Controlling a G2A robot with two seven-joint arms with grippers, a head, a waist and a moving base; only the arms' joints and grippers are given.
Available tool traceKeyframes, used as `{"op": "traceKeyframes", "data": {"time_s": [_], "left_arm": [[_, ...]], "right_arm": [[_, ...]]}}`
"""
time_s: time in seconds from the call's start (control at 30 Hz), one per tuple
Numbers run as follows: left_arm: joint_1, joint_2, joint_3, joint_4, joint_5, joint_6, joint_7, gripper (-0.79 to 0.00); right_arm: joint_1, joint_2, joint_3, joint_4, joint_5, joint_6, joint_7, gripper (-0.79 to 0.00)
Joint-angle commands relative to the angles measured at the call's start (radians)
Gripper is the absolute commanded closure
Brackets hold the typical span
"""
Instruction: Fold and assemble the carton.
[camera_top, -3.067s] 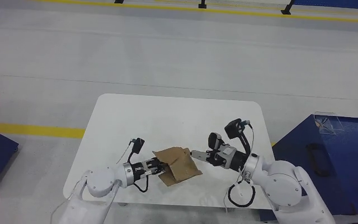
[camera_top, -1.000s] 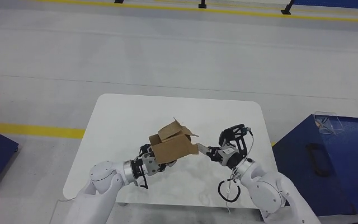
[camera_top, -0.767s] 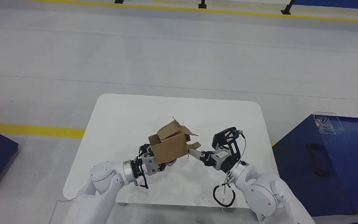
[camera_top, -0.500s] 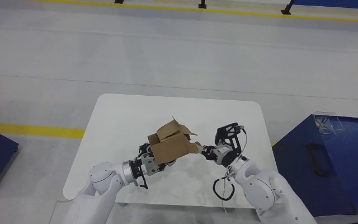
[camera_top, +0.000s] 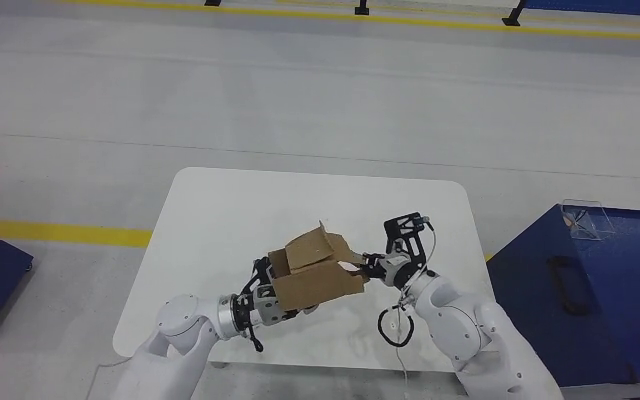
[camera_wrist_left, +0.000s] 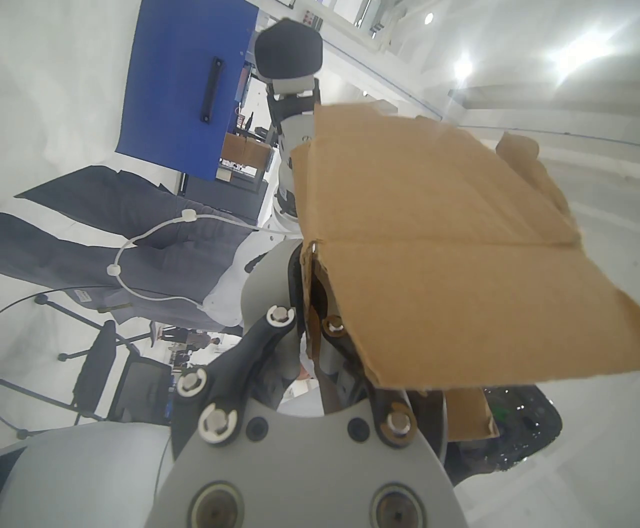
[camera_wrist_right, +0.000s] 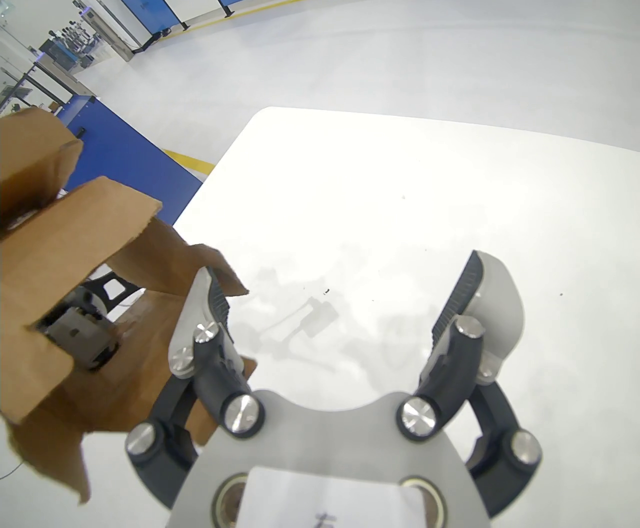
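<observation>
The step in hand looks like squaring up the brown corrugated cardboard carton (camera_top: 312, 272) and turning in its end flaps. It is held clear above the white rounded worktop (camera_top: 230, 215), roughly over the middle, half opened into a tube with flaps sticking out loose. The left claw (camera_top: 264, 298) reaches in from 8 o'clock with the forearm low, and is clamped on a carton wall at its 9 o'clock end, fingers partly inside the box. The right claw (camera_wrist_right: 345, 270) comes in from 4 o'clock, wrist bent toward the carton; its jaws stand wide apart, gripping nothing, one finger pad (camera_wrist_right: 215, 300) touching a loose flap (camera_wrist_right: 220, 272) at the 3 o'clock end. Next, I judge, that claw must press this flap inward while the left steadies the body.
</observation>
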Motion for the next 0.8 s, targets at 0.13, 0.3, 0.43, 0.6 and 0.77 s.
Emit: {"op": "traceKeyframes", "data": {"time_s": [0.13,0.3,0.43,0.6,0.77], "left_arm": [[0.012,0.007,0.003,-0.014,0.014,-0.024,-0.021,0.0],[0.004,0.009,0.008,0.0,0.005,-0.015,-0.004,0.0],[-0.002,0.01,0.012,0.005,0.01,0.003,0.027,0.0],[0.003,0.01,0.016,0.001,0.014,0.005,0.043,0.0],[0.021,0.013,0.025,-0.034,0.076,-0.055,0.098,0.0]], "right_arm": [[0.007,-0.005,-0.006,0.002,-0.003,0.002,-0.006,-0.785],[-0.018,-0.002,0.051,-0.026,0.05,-0.021,-0.007,-0.785],[-0.058,0.002,0.109,-0.075,0.081,-0.034,-0.041,-0.785],[-0.119,0.004,0.152,-0.142,0.118,-0.071,-0.069,-0.785],[-0.114,0.004,0.117,-0.134,0.075,-0.08,-0.02,-0.785]]}}
